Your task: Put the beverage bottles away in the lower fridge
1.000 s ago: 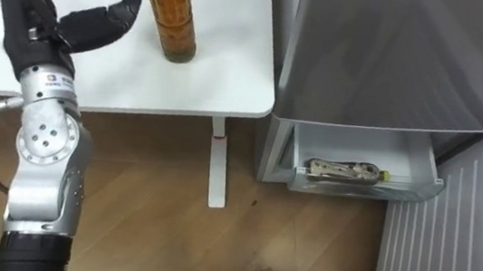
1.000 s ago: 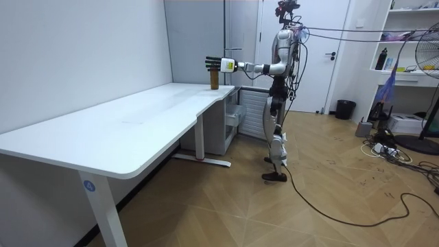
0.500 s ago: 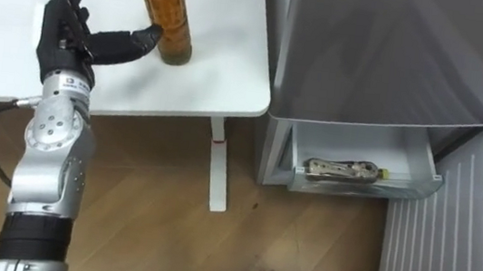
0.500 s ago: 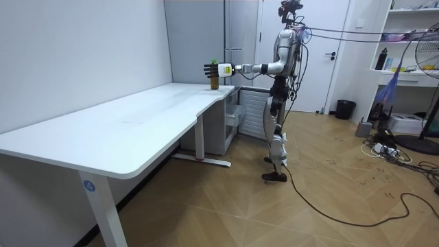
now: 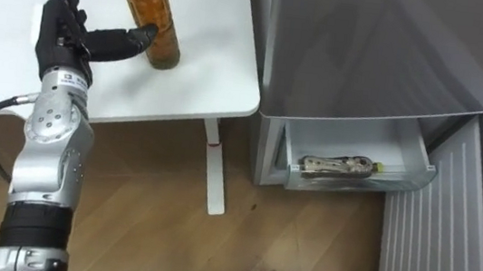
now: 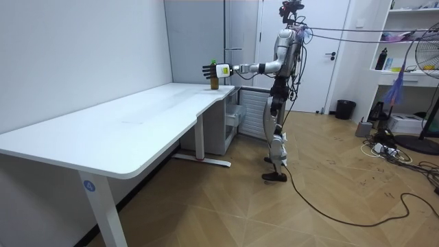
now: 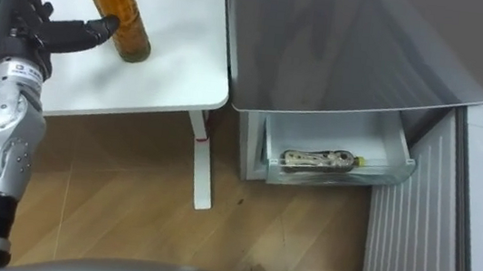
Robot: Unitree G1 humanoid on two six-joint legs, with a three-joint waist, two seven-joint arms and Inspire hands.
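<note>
An amber drink bottle (image 5: 152,25) with a green cap stands upright near the right end of the white table (image 5: 203,76). My left hand (image 5: 58,28) is open just left of the bottle, fingers straight and pointing away from me, with the thumb tip resting against the bottle's side. In the room view I stand at the table's far end beside the fridge, left arm stretched out to the bottle (image 6: 215,74). The lower fridge drawer (image 5: 413,150) is pulled out, and another bottle (image 5: 338,165) lies on its side in it.
The grey fridge body (image 5: 370,50) stands right of the table, almost touching its edge. Its open white door (image 5: 435,240) reaches toward me at the lower right. Wooden floor (image 5: 158,226) and a table leg (image 5: 214,173) lie below.
My left hand has moved right to the bottle, and the thumb now touches its side. The head camera has shifted, so the whole scene sits further left.
</note>
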